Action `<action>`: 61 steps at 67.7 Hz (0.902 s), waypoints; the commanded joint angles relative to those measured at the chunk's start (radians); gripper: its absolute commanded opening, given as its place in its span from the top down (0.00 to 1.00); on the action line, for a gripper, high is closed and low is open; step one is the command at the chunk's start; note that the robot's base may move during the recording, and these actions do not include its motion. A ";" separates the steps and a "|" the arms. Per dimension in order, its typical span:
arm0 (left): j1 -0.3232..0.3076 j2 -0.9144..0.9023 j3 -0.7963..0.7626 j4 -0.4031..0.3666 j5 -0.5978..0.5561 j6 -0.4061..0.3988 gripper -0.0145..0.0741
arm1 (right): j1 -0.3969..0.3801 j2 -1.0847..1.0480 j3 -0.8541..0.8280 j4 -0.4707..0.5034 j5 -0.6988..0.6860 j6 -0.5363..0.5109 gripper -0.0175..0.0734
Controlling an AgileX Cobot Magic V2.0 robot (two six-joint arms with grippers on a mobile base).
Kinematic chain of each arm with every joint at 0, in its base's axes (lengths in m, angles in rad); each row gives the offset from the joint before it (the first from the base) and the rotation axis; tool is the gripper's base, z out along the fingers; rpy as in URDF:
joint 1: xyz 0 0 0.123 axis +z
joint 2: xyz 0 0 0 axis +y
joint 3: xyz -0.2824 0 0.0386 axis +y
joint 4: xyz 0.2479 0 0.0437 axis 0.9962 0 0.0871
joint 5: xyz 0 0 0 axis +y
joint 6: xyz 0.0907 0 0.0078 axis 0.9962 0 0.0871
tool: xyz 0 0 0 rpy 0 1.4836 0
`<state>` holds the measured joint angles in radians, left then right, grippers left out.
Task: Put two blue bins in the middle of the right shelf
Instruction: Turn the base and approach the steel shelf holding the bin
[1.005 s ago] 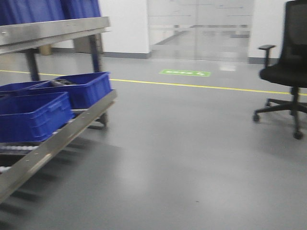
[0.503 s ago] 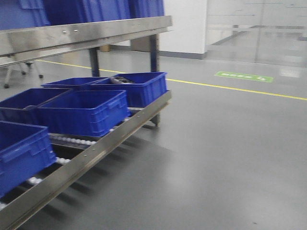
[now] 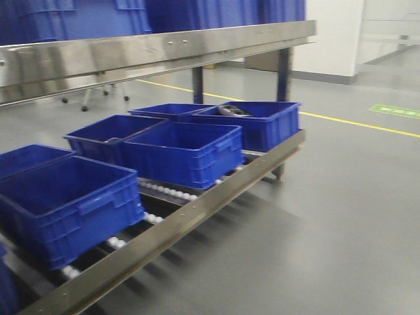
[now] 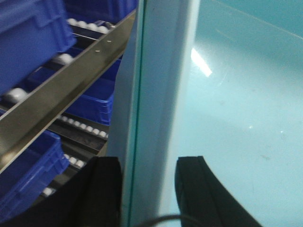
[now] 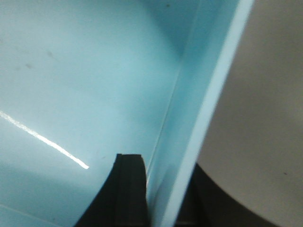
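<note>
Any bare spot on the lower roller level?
Crowded with dark blue crates. Only a narrow strip of rollers between the nearest crate and the next one. The floor right of the rail is open.

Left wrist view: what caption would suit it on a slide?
Left gripper clamps the wall of a pale blue bin, beside a steel roller rack of dark blue crates.

Front view: bright, even overhead light; slight motion blur. Soft shadows under rack [image 3: 197, 213] on glossy floor [image 3: 341, 216]. Wrist views: bin [image 4: 161, 94] interior bright, white streak glare, soft focus.
</note>
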<state>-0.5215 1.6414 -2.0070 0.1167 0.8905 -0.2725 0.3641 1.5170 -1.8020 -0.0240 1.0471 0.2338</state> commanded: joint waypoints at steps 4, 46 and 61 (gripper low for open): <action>-0.012 -0.014 -0.018 -0.057 -0.079 0.025 0.96 | 0.006 -0.014 -0.014 0.036 -0.097 -0.016 0.98; -0.012 -0.014 -0.018 -0.057 -0.079 0.025 0.96 | 0.006 -0.014 -0.014 0.036 -0.097 -0.016 0.98; -0.012 -0.014 -0.018 -0.057 -0.079 0.025 0.96 | 0.006 -0.014 -0.014 0.036 -0.097 -0.016 0.98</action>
<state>-0.5215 1.6414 -2.0070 0.1182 0.8920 -0.2725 0.3641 1.5170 -1.8020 -0.0202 1.0471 0.2360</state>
